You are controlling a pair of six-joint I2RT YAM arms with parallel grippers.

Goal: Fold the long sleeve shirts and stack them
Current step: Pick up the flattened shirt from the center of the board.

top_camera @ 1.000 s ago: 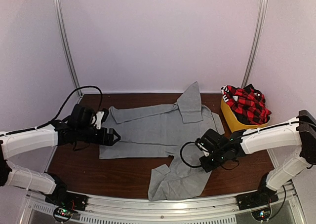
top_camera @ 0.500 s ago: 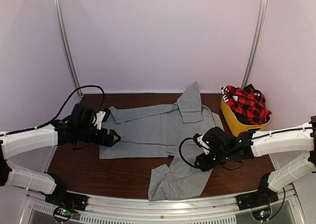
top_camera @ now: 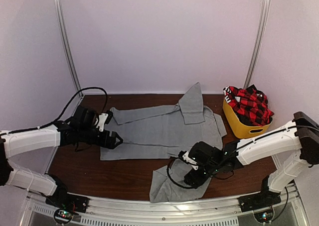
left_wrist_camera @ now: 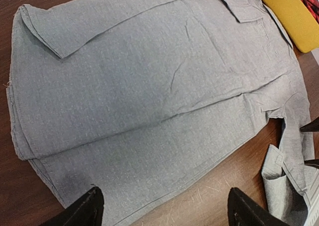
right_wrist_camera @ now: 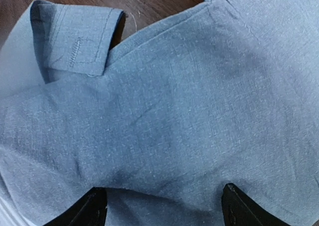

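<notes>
Brown table (top_camera: 124, 178) holds the grey shirt (top_camera: 149, 131), lying flat in the middle. My right tool (top_camera: 192, 180) was pinched a second ago. Now it is spread wide over the near sleeve (top_camera: 164, 186), so I think I can grab and fold it. My left tool (top_camera: 115, 139) stays spread, empty.

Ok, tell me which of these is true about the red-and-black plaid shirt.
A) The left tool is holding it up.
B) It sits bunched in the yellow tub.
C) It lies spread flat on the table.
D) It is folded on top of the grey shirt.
B: the red-and-black plaid shirt is heaped inside the yellow tub, apart from the grey shirt spread out beside it.
</notes>
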